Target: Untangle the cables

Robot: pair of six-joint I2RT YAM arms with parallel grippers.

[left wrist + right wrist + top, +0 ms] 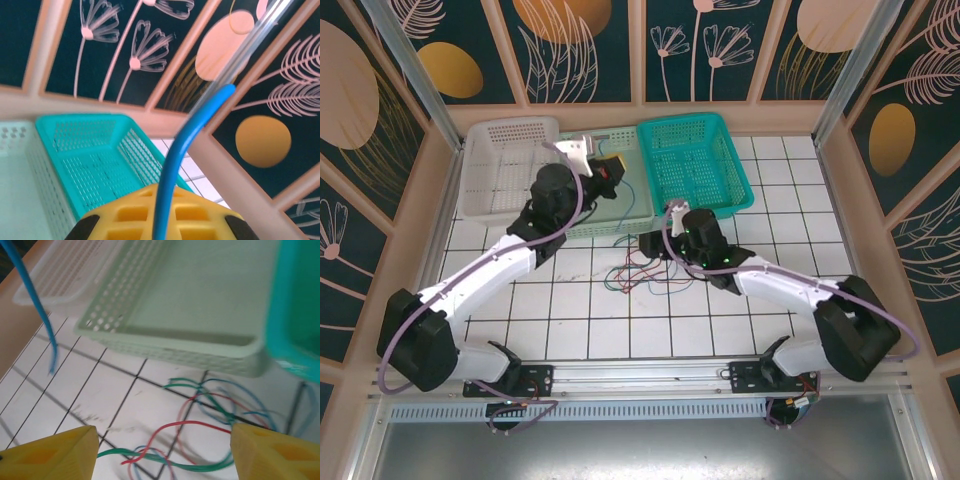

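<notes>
Over the far middle basket (620, 215), the left gripper (162, 220) is clamped on one blue cable (172, 165), whose loose end dangles. Nearer, on the table (570, 300), the other cables (200, 410) lie looped together beneath the right gripper (162, 452), its fingers (50, 455) parted. Most of the untangling seems left to do.

From the top: looking down from high above and behind the arm bases, taking in the whole tabletop (570, 310) out to its far edge. From the left wrist: tilted upward near the far edge, right up against a blue cable (172, 170), facing the teal basket (95, 150) and the wall panels (100, 50) at the far-right corner. From the right wrist: low and close over the tabletop's middle, facing the far-left corner, pale green basket (200, 315) ahead. Shared with the top: all three baskets and the tangled cables (200, 410). Shared between the wrists: blue cable, teal basket.
</notes>
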